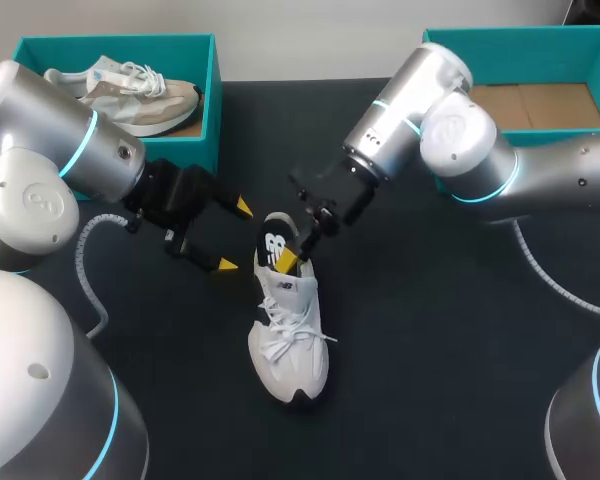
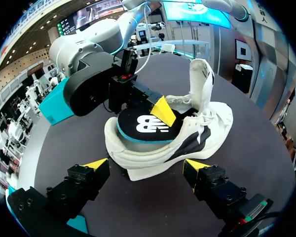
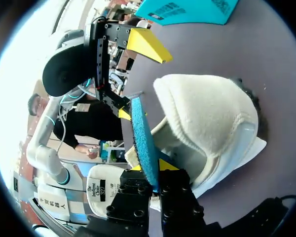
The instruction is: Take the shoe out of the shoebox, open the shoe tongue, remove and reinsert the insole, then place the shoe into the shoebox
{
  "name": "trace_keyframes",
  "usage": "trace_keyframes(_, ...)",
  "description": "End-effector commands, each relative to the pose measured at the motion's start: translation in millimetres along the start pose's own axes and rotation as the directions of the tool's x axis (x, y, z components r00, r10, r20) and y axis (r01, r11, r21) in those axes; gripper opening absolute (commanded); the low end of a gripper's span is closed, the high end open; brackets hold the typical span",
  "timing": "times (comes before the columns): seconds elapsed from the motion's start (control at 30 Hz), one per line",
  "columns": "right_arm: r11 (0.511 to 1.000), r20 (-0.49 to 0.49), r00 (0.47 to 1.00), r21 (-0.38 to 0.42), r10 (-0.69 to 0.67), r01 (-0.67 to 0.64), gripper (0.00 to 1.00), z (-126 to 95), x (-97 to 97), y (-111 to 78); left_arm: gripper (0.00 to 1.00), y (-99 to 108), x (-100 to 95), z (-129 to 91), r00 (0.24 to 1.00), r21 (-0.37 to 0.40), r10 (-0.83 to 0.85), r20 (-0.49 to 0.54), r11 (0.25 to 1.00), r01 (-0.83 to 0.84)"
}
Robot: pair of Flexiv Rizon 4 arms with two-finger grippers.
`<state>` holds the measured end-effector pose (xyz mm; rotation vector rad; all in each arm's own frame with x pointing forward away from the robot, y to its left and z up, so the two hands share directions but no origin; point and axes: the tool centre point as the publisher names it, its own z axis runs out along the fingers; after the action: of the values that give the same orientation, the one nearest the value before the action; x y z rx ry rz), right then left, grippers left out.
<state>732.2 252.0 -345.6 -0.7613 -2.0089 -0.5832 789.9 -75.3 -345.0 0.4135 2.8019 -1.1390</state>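
A white shoe (image 1: 288, 335) lies on the dark table, toe toward me. Its insole (image 1: 273, 250), black on top with a white logo, sticks up out of the heel opening. My right gripper (image 1: 298, 255) is shut on the insole's edge. The right wrist view shows the insole's blue underside (image 3: 143, 143) pinched in the right gripper (image 3: 152, 167), with the shoe's white lining (image 3: 212, 113) beside it. My left gripper (image 1: 230, 235) hangs open just left of the heel. In the left wrist view the shoe (image 2: 197, 133) and insole (image 2: 145, 126) lie ahead of the left gripper (image 2: 147, 165), untouched.
A teal shoebox (image 1: 212, 100) at the back left holds a second, beige and white shoe (image 1: 130, 90). Another teal box (image 1: 540, 42) with a cardboard floor stands at the back right, behind my right arm. Bare dark table lies in front of the shoe.
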Motion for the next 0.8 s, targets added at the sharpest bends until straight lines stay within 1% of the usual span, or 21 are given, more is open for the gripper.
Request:
trace_keyframes(0.03,1.000,-0.008,1.000,0.007,0.013,-0.013,0.00,7.4,-3.7,-3.5,1.00,-0.2,0.7,0.1,1.000,-0.003,0.000,0.000,1.000,0.000)
trace_keyframes(0.23,1.000,0.009,1.000,0.003,0.005,-0.005,0.00,2.6,-0.5,0.7,1.00,-0.2,0.7,0.1,1.000,-0.003,0.000,0.000,1.000,0.000)
trace_keyframes(0.3,1.000,0.015,1.000,0.003,0.002,-0.002,0.13,0.7,0.1,2.1,1.00,-0.2,0.7,0.1,1.000,-0.003,0.000,0.000,1.000,0.000)
trace_keyframes(0.37,1.000,0.021,1.000,0.002,-0.002,0.002,0.23,-1.7,0.9,3.4,1.00,-0.2,0.7,0.1,1.000,-0.003,0.000,0.000,1.000,0.000)
trace_keyframes(0.43,1.000,0.029,1.000,-0.001,-0.006,0.006,0.27,-3.8,3.1,5.2,1.00,-0.2,0.7,0.1,1.000,-0.003,0.000,0.000,1.000,0.000)
trace_keyframes(0.53,1.000,0.042,0.999,-0.007,-0.013,0.014,0.31,-7.5,6.7,7.7,1.00,-0.2,0.7,0.1,1.000,-0.003,0.000,0.000,1.000,0.000)
trace_keyframes(0.8,0.999,0.078,0.996,-0.013,-0.040,0.041,0.33,-17.4,12.7,16.1,1.00,-0.2,0.7,0.1,1.000,-0.003,0.000,0.000,1.000,0.000)
